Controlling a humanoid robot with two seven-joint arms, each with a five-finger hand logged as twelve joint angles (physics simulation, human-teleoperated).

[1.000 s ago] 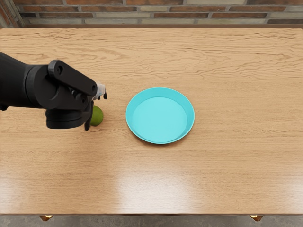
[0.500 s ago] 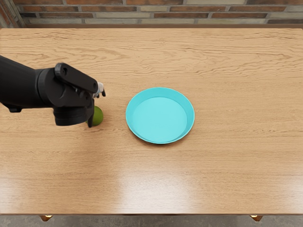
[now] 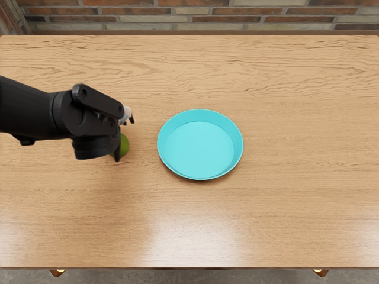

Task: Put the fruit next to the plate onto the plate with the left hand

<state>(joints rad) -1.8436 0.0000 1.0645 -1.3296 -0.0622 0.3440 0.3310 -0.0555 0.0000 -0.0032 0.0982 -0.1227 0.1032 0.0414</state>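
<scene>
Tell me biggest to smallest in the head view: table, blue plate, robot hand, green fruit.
1. Table.
2. Plate.
3. Left hand, possibly nearer the camera, so less sure.
4. Fruit, smallest showing, though the hand hides most of it.

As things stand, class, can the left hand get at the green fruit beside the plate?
Probably yes: the left hand is right at the fruit, partly covering it, with nothing between.

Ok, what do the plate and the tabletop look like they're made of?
Plate: probably plastic or glazed ceramic. It is a uniform turquoise, smooth and softly shaded, with no pattern. Tabletop: wood or wood veneer, with visible grain lines. The pale reflection near the front edge suggests a satin varnish.
</scene>
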